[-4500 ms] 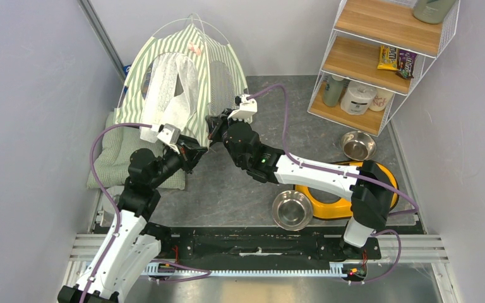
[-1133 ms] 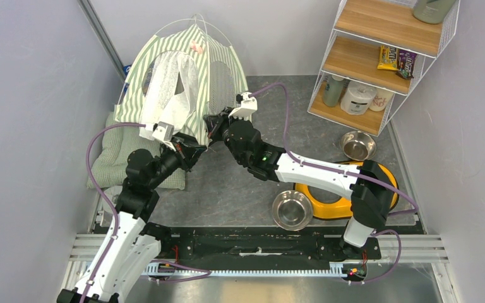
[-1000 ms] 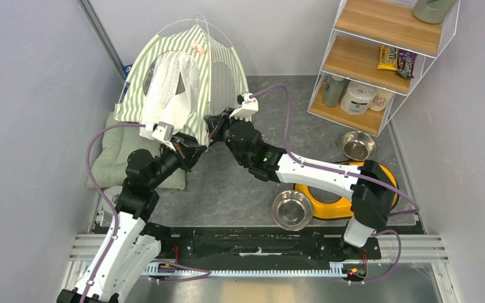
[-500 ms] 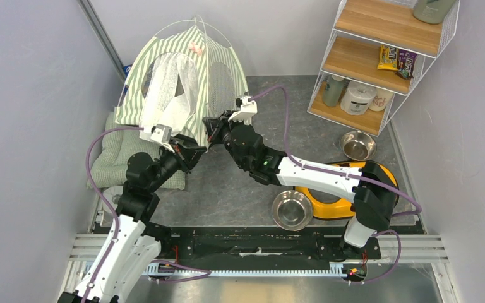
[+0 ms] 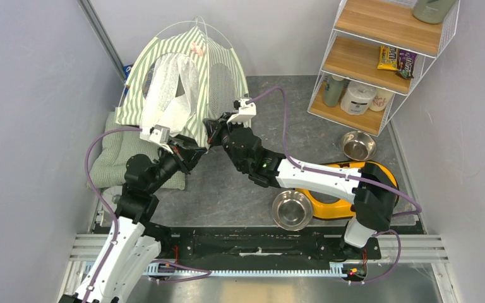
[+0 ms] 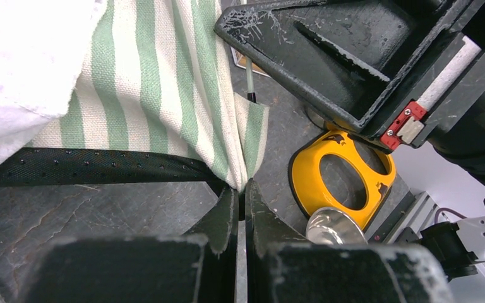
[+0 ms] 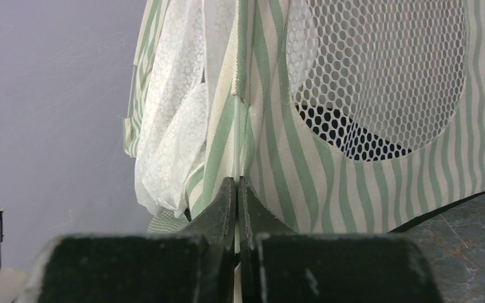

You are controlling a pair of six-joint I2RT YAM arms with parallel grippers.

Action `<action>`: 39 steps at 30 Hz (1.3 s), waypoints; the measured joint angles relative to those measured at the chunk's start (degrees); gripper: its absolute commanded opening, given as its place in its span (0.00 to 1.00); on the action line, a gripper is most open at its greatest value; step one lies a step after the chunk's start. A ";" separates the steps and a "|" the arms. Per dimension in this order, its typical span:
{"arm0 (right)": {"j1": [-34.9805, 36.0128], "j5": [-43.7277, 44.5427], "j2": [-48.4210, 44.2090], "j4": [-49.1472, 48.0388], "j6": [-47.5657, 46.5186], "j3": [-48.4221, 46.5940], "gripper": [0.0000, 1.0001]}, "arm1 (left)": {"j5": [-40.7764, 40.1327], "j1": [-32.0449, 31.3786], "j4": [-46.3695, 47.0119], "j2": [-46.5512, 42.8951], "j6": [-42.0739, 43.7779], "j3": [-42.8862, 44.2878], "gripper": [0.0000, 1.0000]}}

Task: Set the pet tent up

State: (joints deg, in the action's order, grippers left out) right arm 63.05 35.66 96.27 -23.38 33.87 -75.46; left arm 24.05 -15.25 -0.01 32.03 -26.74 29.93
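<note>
here, the pet tent (image 5: 183,82) stands as a dome at the back left of the table (image 5: 240,196), close to the rear wall. its left side lies over a pale green quilted cushion (image 5: 108,158), and thin poles arc above its peak. both arms meet at the tent's near right corner.

the left arm (image 5: 140,183) reaches up from the near left. in the left wrist view the left jaws are pressed together on the pointed corner of the striped fabric, just below a pole end (image 6: 251,88) with a dark tip.

the right arm (image 5: 316,173) reaches across from the right. in the right wrist view the right jaws are closed tight on a thin white pole (image 7: 235,151) where it leaves its fabric sleeve, beside a white mesh panel (image 7: 379,69).

at the near right lies a yellow double-bowl holder (image 5: 338,202), with one steel bowl (image 5: 292,209) touching its left end. a second steel bowl (image 5: 357,145) sits behind it, below a wire shelf (image 5: 385,57) with wooden boards.
</note>
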 measured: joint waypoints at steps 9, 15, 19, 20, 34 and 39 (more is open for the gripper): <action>0.37 0.50 0.00 0.00 -2.49 0.46 0.00 | -0.17 0.00 -1.25 -1.05 0.00 0.00 0.02; 0.59 -1.29 0.00 -0.37 -1.05 1.27 0.00 | -0.15 -0.02 -1.64 -0.90 0.00 0.00 0.02; 1.09 -2.27 -0.22 -0.92 0.17 1.57 0.00 | -0.15 -0.07 -2.08 -0.92 0.00 0.00 0.02; 1.22 -2.38 -0.33 -0.98 0.28 1.70 0.00 | -0.15 -0.09 -2.16 -0.94 -0.02 0.00 0.02; 1.44 -2.64 -3.50 2.43 -1.27 3.45 0.24 | 0.33 -0.52 -6.14 -1.75 0.44 0.04 0.02; 1.03 -2.97 -4.68 4.37 -3.69 3.39 0.24 | 0.85 -0.92 -7.98 -2.12 0.90 0.11 0.02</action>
State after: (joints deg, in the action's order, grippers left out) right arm 64.07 32.69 91.59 -19.00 30.17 -72.07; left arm 24.91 -16.16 -7.99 29.91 -25.85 30.04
